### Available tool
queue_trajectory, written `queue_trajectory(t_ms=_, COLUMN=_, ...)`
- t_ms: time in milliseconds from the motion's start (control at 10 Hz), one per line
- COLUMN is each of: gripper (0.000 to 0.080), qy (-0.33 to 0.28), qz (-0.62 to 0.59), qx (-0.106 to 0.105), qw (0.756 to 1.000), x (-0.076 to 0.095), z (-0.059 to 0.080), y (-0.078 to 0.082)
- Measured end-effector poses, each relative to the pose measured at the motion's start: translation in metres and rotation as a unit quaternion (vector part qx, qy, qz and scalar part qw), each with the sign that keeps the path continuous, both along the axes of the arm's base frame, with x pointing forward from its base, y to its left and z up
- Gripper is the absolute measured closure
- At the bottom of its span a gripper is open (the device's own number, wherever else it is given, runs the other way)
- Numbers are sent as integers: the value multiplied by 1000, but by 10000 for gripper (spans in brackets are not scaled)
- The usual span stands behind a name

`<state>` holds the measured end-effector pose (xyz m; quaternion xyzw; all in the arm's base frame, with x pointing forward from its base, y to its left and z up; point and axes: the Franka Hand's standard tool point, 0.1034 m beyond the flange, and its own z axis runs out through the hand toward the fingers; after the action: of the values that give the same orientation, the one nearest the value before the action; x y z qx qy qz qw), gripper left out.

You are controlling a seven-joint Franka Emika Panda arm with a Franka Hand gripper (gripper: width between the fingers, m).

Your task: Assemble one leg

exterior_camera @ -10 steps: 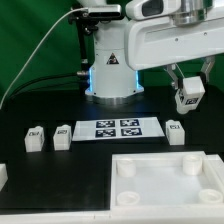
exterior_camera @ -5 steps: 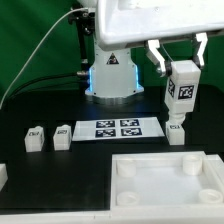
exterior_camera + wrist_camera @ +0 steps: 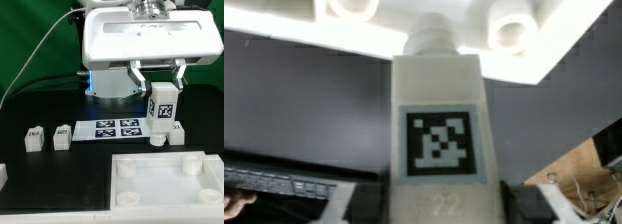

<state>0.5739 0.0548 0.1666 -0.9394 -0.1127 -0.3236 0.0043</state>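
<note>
My gripper [image 3: 158, 84] is shut on a leg [image 3: 162, 108], a white blocky peg with a black-and-white marker on its face. It hangs upright, its lower end just behind the far edge of the large white panel [image 3: 165, 188]. In the wrist view the leg [image 3: 441, 120] runs out from between my fingers [image 3: 374, 200], and its narrow tip points at the panel's edge [image 3: 402, 30] between two round sockets. My gripper [image 3: 446, 205] clamps the leg's flat end.
Two loose legs [image 3: 36, 137] [image 3: 62, 136] stand at the exterior view's left of the marker board [image 3: 118, 128]. Another leg [image 3: 178, 130] stands just behind the held one. A white part [image 3: 3, 175] sits at the left edge. The robot base [image 3: 110, 80] stands behind.
My gripper has carried the leg down and toward the exterior view's left, from above the right end of the marker board to just behind the panel's far edge.
</note>
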Motion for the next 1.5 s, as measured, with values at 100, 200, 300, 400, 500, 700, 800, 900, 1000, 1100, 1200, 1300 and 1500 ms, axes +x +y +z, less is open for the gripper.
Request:
queue_trajectory(t_ms=100, gripper=506, qy=8, qz=6, qx=0, qw=1000, x=1, z=-3, y=2)
queue_trajectory(t_ms=200, gripper=506, qy=13, qz=20, qx=1, qw=1000, x=15, z=-2, y=5)
queue_trajectory(t_ms=300, gripper=506, qy=6, qz=24, qx=9, qw=1000, x=30, z=-2, y=13)
queue_trajectory(t_ms=400, gripper=506, qy=8, qz=27, qx=19, qw=999, x=39, z=-12, y=22)
queue_trajectory(t_ms=500, gripper=506, qy=12, qz=28, qx=31, qw=999, x=44, z=-23, y=30)
queue_trajectory(t_ms=700, gripper=506, qy=10, qz=32, qx=44, qw=998, x=40, z=-47, y=49)
queue_trajectory(t_ms=800, gripper=506, qy=15, qz=32, qx=45, qw=998, x=38, z=-52, y=50)
queue_trajectory(t_ms=900, gripper=506, qy=16, qz=34, qx=45, qw=998, x=36, z=-53, y=52)
queue_trajectory(t_ms=1000, gripper=506, qy=20, qz=36, qx=45, qw=998, x=33, z=-57, y=54)
queue_trajectory(t_ms=1100, gripper=506, qy=22, qz=35, qx=45, qw=998, x=33, z=-59, y=53)
queue_trajectory(t_ms=1200, gripper=506, qy=24, qz=36, qx=46, qw=998, x=32, z=-62, y=55)
queue_trajectory(t_ms=1300, gripper=506, qy=27, qz=38, qx=48, qw=998, x=34, z=-64, y=58)
queue_trajectory(t_ms=1500, gripper=506, qy=23, qz=40, qx=50, qw=998, x=40, z=-64, y=63)
